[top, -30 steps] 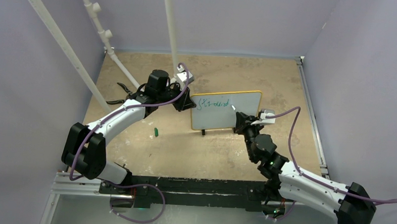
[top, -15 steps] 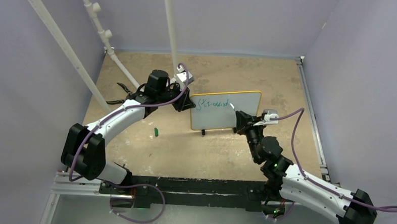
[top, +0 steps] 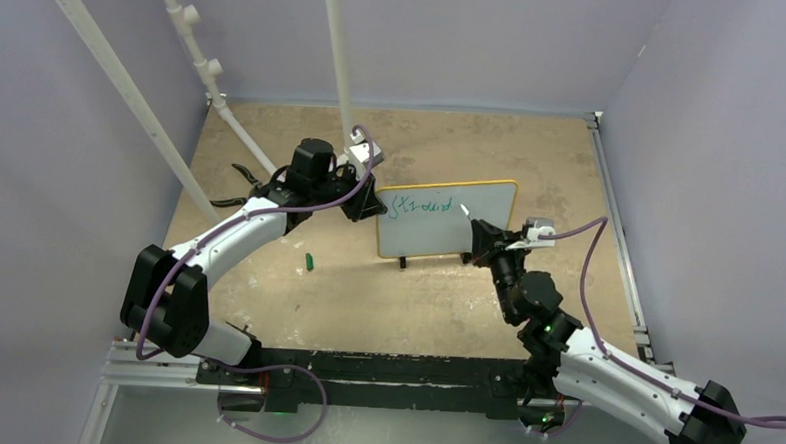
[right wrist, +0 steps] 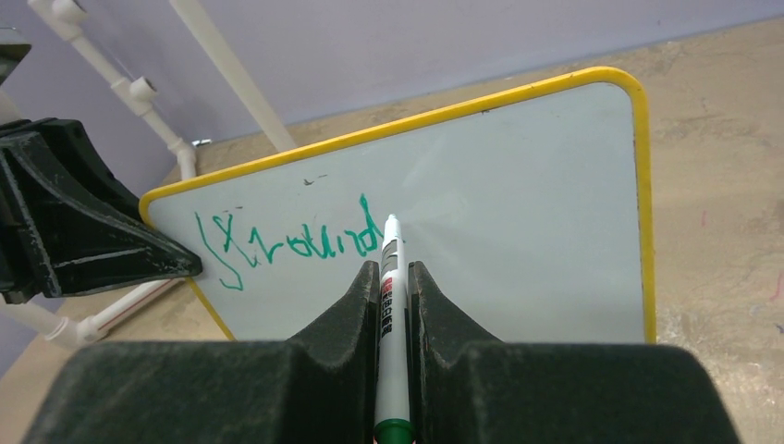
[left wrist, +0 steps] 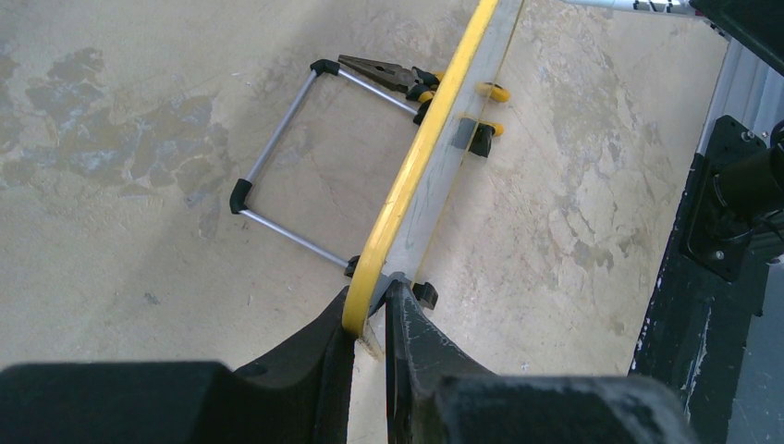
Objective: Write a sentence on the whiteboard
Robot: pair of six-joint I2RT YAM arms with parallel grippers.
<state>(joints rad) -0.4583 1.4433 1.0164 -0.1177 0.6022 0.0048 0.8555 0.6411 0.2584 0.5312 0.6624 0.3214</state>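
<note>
Two grips; left claw (left wrist: 370,298) whiteboard (top: 438,239); right claw (right wrist: 394,270) marker (right wrist: 392,242); green cap (top: 308,261) nearby

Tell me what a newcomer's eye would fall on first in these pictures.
The yellow-framed whiteboard standing mid-table draws the eye first, with a scrawled line of green handwriting across its upper left. The right arm's jaws pinch a white marker whose tip sits at the end of that line. The left arm's jaws clamp the board's edge on the left of the top view.
</note>
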